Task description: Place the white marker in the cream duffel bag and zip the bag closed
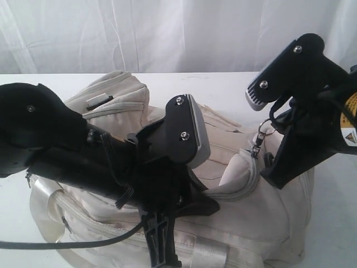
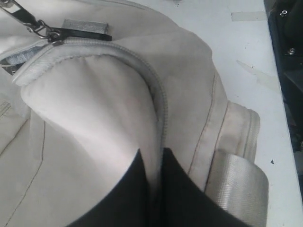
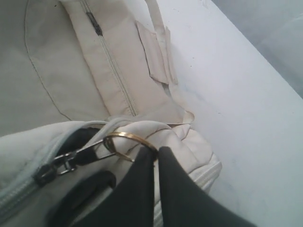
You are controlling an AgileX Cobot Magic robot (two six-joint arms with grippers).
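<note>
The cream duffel bag (image 1: 262, 212) lies across the white table, and part of its grey zipper (image 2: 158, 94) stands open along a raised flap. My left gripper (image 2: 151, 153) is shut on a fold of the bag's cloth beside that zipper; it shows in the exterior view at the bag's middle (image 1: 203, 204). At the bag's right end, my right gripper (image 3: 156, 150) is shut on the gold ring (image 3: 124, 137) clipped to the zipper slider (image 3: 57, 165). The ring (image 1: 265, 127) hangs under that gripper (image 1: 274, 120). The white marker is out of view.
The white table (image 3: 246, 118) runs past the bag's right end, with a white curtain (image 1: 167, 33) behind. Dark equipment (image 2: 289, 56) stands at the table's edge, and a strip of tape (image 2: 248, 15) lies on the table. A webbing handle (image 2: 236, 184) sits beside my left fingers.
</note>
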